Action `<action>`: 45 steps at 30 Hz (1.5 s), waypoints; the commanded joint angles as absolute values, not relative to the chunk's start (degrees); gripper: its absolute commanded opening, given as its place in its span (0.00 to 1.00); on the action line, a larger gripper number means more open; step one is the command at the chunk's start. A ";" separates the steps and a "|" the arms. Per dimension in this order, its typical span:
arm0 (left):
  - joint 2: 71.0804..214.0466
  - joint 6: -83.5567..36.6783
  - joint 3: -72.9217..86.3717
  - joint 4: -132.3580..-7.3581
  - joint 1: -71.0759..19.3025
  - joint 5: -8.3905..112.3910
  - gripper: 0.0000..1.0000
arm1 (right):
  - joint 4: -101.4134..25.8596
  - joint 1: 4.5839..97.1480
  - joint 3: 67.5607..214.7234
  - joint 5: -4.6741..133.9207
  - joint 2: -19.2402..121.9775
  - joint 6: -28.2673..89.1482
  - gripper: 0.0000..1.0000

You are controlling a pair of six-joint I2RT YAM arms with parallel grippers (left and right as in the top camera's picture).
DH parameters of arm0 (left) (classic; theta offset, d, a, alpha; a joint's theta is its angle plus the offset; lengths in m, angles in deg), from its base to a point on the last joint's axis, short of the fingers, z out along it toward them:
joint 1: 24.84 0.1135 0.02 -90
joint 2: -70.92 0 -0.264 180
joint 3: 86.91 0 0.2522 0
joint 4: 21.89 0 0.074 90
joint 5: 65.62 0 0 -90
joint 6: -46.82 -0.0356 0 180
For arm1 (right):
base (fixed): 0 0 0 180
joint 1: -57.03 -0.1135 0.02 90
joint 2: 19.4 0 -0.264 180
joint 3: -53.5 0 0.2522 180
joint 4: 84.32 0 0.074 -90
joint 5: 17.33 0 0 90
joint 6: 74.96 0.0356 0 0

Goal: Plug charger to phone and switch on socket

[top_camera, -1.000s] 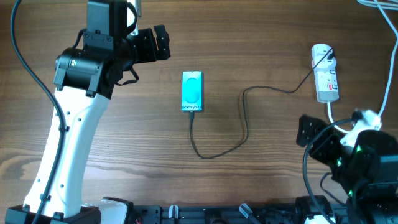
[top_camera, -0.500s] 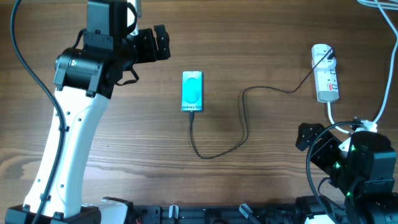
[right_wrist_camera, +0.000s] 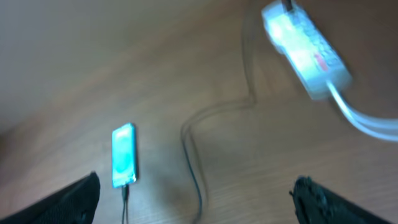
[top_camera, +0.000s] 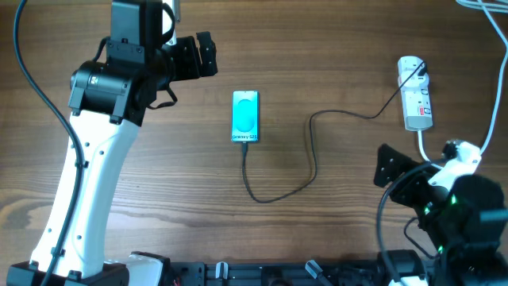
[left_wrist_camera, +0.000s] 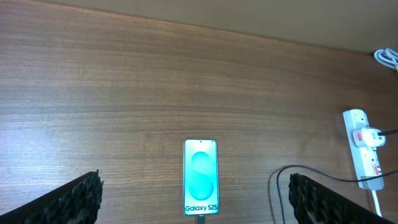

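Observation:
The phone [top_camera: 245, 117] lies flat at mid-table, its cyan screen lit, "Galaxy" at its near end. The charger [top_camera: 313, 147], a thin black cable, has its tip in the phone's near end, loops to the right and runs to a white plug seated in the socket [top_camera: 416, 95], a white strip at the far right. My left gripper [top_camera: 200, 56] hangs open, up and to the left of the phone. In the left wrist view the phone [left_wrist_camera: 201, 177] sits between its spread fingers [left_wrist_camera: 81, 194]. My right gripper [top_camera: 386, 167] is open below the socket, empty. The right wrist view is blurred: phone [right_wrist_camera: 124, 155], socket [right_wrist_camera: 303, 46].
The socket's white cord [top_camera: 421, 143] runs down past my right arm, and more white cord [top_camera: 496, 48] runs along the right edge. A black wire [top_camera: 36, 79] trails by my left arm. Bare wooden tabletop [top_camera: 159, 183] surrounds the phone.
My right arm has shifted and turned near the table's lower right, its gripper nudging slightly forward. The left arm, phone, cable and socket have not moved.

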State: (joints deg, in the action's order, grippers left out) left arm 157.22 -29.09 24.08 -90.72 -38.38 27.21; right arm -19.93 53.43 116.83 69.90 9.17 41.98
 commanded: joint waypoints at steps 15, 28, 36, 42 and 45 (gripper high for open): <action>157.37 -29.00 23.62 -90.59 -38.18 26.86 1.00 | -61.35 53.35 76.54 63.10 -19.24 23.84 1.00; 157.37 -29.00 23.62 -90.59 -38.18 26.86 1.00 | -73.96 54.99 68.72 63.78 -19.20 16.98 1.00; 157.37 -29.00 23.62 -90.59 -38.18 26.86 1.00 | -70.46 55.58 67.54 68.81 -19.22 18.44 1.00; 157.37 -29.00 23.62 -90.59 -38.18 26.86 1.00 | -70.49 56.84 67.54 69.16 -19.20 15.51 1.00; 157.37 -29.00 23.62 -90.59 -38.18 26.86 1.00 | -70.46 58.64 67.54 68.96 -19.20 16.78 1.00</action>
State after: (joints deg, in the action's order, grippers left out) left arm 157.22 -29.09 24.08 -90.72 -38.38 27.21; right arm -70.44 56.73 67.67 67.80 -18.37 16.87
